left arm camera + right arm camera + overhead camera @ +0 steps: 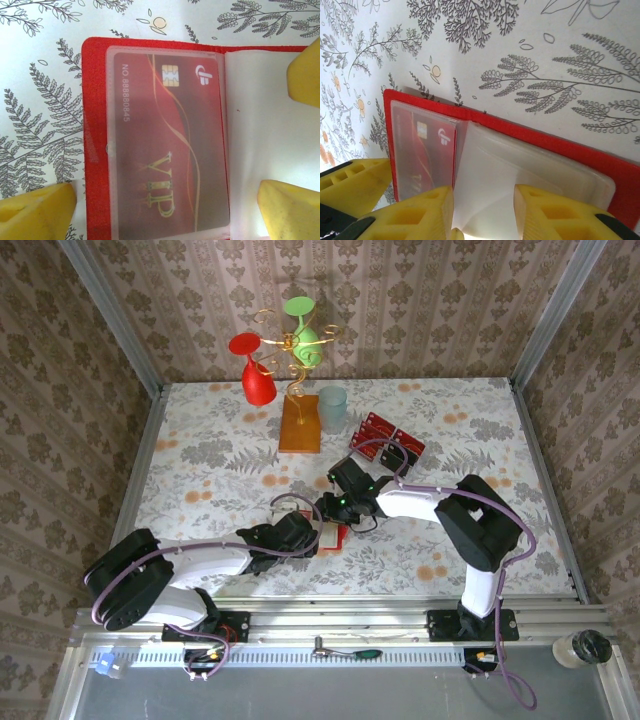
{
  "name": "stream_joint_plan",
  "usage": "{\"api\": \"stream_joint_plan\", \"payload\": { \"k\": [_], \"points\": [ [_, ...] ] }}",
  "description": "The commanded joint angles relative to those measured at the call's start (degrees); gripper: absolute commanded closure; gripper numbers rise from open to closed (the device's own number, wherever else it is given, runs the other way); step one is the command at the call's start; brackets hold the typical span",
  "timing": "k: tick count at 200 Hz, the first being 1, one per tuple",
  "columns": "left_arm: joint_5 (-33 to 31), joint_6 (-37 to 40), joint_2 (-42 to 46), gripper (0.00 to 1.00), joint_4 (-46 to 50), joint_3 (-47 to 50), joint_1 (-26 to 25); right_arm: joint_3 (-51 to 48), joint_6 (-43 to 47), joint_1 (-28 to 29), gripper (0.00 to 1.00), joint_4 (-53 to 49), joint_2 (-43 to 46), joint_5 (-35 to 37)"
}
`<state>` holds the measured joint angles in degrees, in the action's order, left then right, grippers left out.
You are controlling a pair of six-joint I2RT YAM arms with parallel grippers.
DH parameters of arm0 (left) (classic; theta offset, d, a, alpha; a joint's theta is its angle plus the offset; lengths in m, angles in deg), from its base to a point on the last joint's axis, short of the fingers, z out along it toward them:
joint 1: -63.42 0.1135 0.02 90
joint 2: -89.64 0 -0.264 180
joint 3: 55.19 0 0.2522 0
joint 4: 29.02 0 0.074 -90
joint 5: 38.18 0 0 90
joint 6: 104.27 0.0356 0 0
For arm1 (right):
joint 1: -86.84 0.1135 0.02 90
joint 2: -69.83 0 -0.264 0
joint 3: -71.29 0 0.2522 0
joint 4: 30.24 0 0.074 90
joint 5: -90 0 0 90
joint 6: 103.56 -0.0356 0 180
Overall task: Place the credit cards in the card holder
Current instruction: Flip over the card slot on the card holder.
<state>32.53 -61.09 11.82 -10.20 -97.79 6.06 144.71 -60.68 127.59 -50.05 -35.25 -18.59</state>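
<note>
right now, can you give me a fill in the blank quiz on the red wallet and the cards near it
1. The flat red folding card holder lies ___ on the flowered table.
2. The red card behind its clear pocket bears the large gold letters ___.
3. In the top view, the loose red cards lie to the ___ of the pale translucent cup.

Missing words: open; VIP; right
</note>
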Motion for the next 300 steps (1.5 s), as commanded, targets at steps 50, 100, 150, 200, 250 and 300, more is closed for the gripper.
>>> {"api": "stream_joint_plan", "payload": {
  "k": [50, 100, 150, 200, 250, 300],
  "points": [
    [0.13, -1.54, 0.66, 0.05, 2.06, 1.52, -0.28, -1.37, 0.79, -0.87, 0.72, -4.48, 1.76, 4.35],
    [0.08, -1.49, 0.73, 0.05, 2.24, 1.59, -0.21, -1.52, 0.36, -0.85, 0.69, -4.44, 0.69, 4.66],
    [0.04, -1.64, 0.74, 0.05, 2.15, 1.59, -0.21, -2.07, -0.02, -0.85, 0.58, -4.44, 0.75, 4.96],
    [0.00, -1.60, 0.83, 0.05, 2.24, 1.68, -0.27, -1.28, -0.33, -0.85, 0.58, -3.36, -0.78, 2.98],
    [0.04, -1.68, 0.92, 0.05, 2.15, 1.77, -0.26, -0.51, -1.54, -1.20, 0.58, -1.74, -2.26, -0.15],
    [0.13, -1.60, 1.01, 0.05, 1.99, 1.86, -0.21, -0.05, -2.05, -1.55, 0.59, -0.71, -1.60, -1.99]
  ]
}}
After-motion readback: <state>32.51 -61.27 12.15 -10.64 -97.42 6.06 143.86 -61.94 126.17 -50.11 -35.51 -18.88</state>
